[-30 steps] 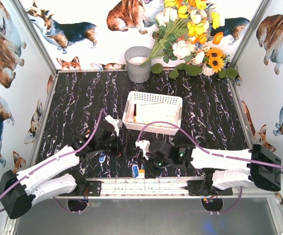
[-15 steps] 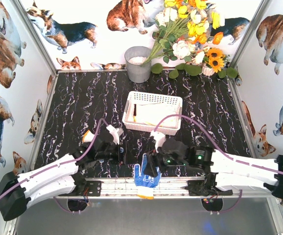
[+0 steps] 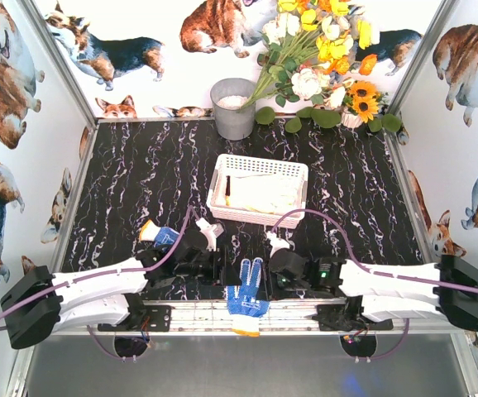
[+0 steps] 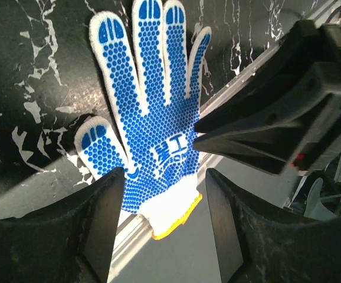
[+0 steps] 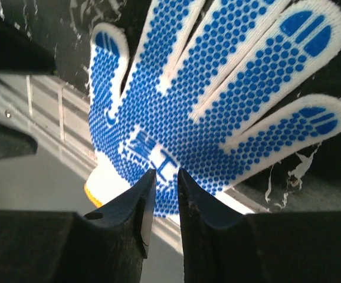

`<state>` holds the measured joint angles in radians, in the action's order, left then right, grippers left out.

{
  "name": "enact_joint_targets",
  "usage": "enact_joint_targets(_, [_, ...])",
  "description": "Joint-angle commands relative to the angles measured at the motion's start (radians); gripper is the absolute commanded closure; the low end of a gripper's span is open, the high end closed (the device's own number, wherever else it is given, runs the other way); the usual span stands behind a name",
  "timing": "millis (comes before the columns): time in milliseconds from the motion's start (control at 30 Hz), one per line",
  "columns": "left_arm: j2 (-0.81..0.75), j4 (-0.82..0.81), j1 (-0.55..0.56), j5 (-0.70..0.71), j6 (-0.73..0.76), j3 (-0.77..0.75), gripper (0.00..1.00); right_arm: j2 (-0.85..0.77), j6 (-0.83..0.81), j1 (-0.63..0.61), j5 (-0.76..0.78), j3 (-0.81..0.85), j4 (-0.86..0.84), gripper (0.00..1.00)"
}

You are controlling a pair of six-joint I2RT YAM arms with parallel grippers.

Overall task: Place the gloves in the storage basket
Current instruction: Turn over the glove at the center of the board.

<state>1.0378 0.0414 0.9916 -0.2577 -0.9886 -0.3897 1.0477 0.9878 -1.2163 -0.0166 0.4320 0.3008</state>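
Well, the dotted glove [image 3: 247,296] droops over the surface's [image 3: 140,165] near edge, lower centre. My left fingers [image 4: 99,230] straddle it wide, empty; right fingers [image 5: 129,206] nearly closed, grip unclear. A nudge could tip it off, short of the mid-frame basket [image 3: 259,159].

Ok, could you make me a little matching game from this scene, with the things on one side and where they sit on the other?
Things:
1. blue-dotted glove
2. storage basket
3. grey bucket
4. flowers

Places:
a. back right corner
b. near edge of the table, front centre
c. middle of the table
d. back edge, just left of the flowers

Pairs: 1-b; 2-c; 3-d; 4-a
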Motion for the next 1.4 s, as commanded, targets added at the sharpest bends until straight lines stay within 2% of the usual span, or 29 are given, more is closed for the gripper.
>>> enact_joint_targets(0, [0.023, -0.106, 0.007, -0.005, 0.003, -0.007, 0.49, 0.061, 0.085, 0.0, 0.094, 0.007, -0.118, 0.77])
enact_joint_targets(100, [0.065, -0.118, 0.007, -0.036, 0.008, -0.008, 0.5, 0.115, 0.108, -0.001, 0.156, -0.016, -0.146, 0.77])
enact_joint_targets(300, [0.07, -0.033, 0.007, 0.017, 0.065, -0.038, 0.51, 0.162, 0.073, 0.015, 0.287, -0.006, -0.118, 0.79])
enact_joint_targets(567, [0.108, -0.065, 0.007, 0.069, 0.052, -0.029, 0.55, 0.183, -0.027, 0.131, 0.26, 0.01, -0.144, 0.79])
enact_joint_targets(767, [0.136, -0.076, 0.007, 0.145, 0.063, -0.05, 0.53, 0.244, -0.083, 0.181, 0.234, 0.023, -0.219, 0.78])
enact_joint_targets(1067, [0.057, 0.151, -0.014, 0.291, 0.123, -0.124, 0.46, 0.345, -0.135, 0.206, 0.244, 0.071, -0.292, 0.76])
enact_joint_targets(1233, [-0.057, 0.321, -0.135, 0.322, 0.146, -0.132, 0.43, 0.355, -0.149, 0.208, 0.184, 0.106, -0.298, 0.72])
enact_joint_targets(1367, [-0.161, 0.467, -0.359, 0.333, 0.202, -0.137, 0.39, 0.285, -0.18, 0.207, 0.115, 0.13, -0.276, 0.61])
